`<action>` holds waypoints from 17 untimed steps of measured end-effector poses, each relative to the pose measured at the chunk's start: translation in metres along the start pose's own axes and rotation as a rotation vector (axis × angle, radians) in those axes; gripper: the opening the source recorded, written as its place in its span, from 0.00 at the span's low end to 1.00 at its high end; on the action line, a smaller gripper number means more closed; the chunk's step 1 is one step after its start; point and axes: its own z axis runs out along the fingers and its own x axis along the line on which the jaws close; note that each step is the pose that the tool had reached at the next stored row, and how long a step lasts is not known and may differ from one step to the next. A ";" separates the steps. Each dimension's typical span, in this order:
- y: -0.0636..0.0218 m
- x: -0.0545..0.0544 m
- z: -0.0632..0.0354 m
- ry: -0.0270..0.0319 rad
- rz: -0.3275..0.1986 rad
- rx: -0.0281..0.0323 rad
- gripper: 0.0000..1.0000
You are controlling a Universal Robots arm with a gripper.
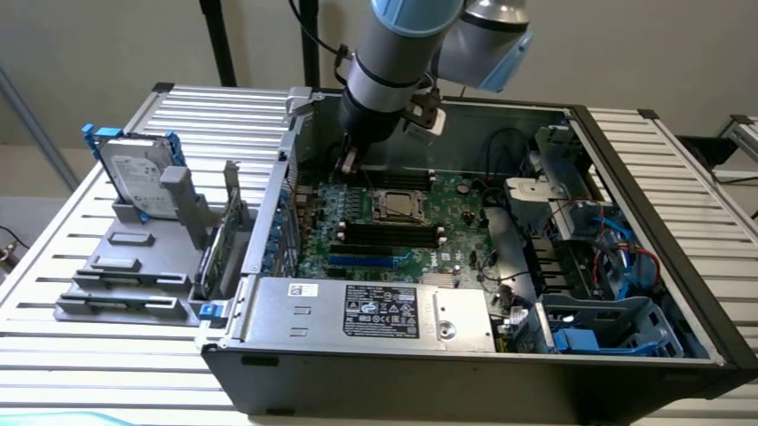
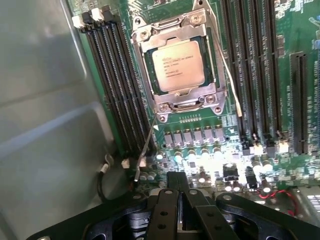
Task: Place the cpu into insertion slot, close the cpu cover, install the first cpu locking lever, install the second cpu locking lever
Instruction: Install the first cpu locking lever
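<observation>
The gripper (image 1: 348, 165), closed on nothing, hangs to the exterior view's far left of the cpu (image 2: 178, 64), which the cpu cover (image 2: 186, 98) frames.

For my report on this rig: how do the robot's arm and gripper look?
The arm is a silvery-grey round tube with a light blue joint cap. The gripper is black, with flat fingers and small round screw holes.

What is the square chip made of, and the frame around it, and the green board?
The cpu looks metal-topped: silvery-grey, dull sheen, printed writing. The cpu cover looks like thin bare metal, probably steel, bright at its edges. The green board looks like glossy coated plastic-like sheet; hard to say exactly.
</observation>
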 end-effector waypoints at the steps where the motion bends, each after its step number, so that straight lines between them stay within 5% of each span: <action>1: -0.0003 0.000 0.0001 0.0085 0.007 -0.0002 0.11; 17: -0.0034 -0.001 0.0007 0.1234 0.140 -0.0151 0.11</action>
